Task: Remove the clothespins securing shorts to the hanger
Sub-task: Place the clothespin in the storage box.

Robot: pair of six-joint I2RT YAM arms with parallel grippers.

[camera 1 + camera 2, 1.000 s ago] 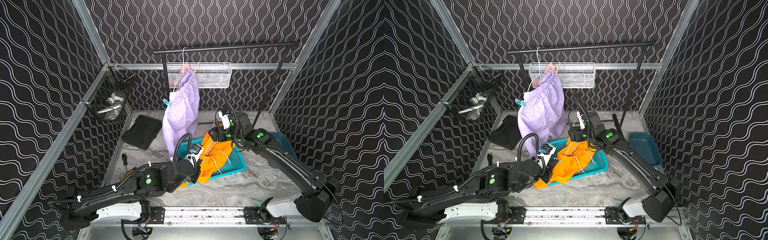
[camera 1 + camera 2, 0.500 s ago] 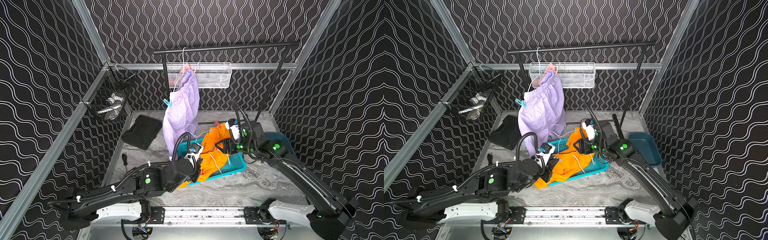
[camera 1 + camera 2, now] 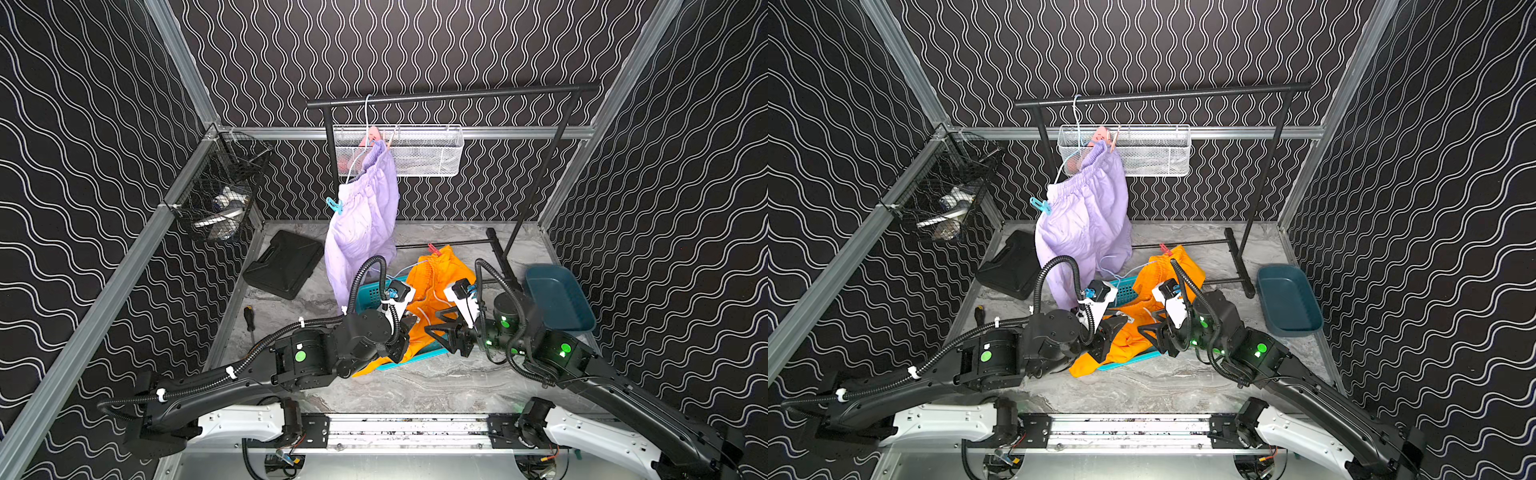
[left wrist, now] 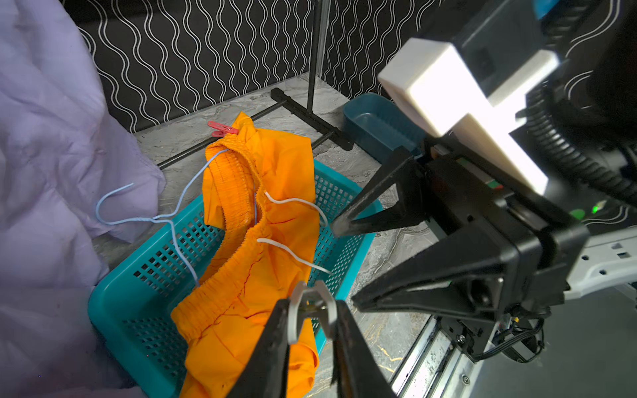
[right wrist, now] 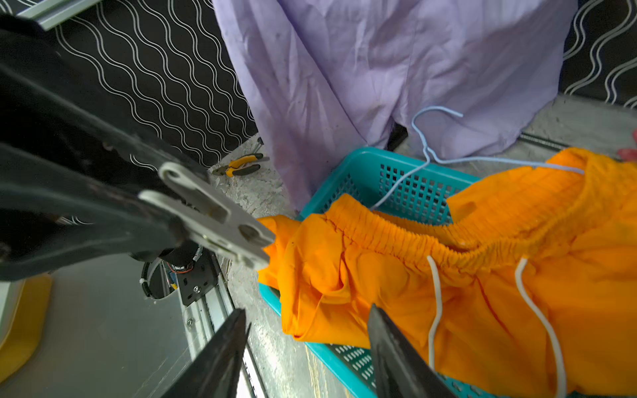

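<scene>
With the back wall taken as twelve o'clock in both top views, a grey marbled tabletop (image 3: pixel 415 386) is lying inside a booth whose black walls (image 3: pixel 415 41) are carrying white wavy lines. At twelve a black rail (image 3: pixel 457 94) is standing, with a white mesh basket (image 3: pixel 428 151) hanging by the back wall. The lilac shorts (image 3: pixel 365 220) are hanging from the rail on a pale wire hanger (image 3: pixel 367 116), and a light blue clothespin (image 3: pixel 334 205) is gripping the waistband's nine o'clock end. A black wire basket (image 3: pixel 220 195) is hanging on the side wall at ten. A black case (image 3: pixel 284 266) is lying on the surface below it, and a screwdriver (image 3: pixel 249 318) is lying at nine. A dark teal tray (image 3: pixel 557 299) is sitting at three.

In the middle a teal basket (image 4: pixel 162 265) is holding the orange shorts (image 3: pixel 432 282), which are spilling over its six o'clock rim. A red clothespin (image 3: pixel 434 248) is clinging to their waistband at its twelve o'clock tip, and a pale blue hanger (image 4: pixel 138 218) is threading through that waistband.

The left gripper (image 4: pixel 311 306) is reaching in from seven o'clock, its fingers pinching the whitish clothespin (image 5: pixel 213 213) just beside the orange fabric. Whether the two are touching I cannot tell. The right gripper (image 5: pixel 307 312) is facing it from five o'clock with its fingers standing apart and nothing between them. Yellow-handled pliers (image 5: pixel 241 165) are lying on the surface by the lilac hem.
</scene>
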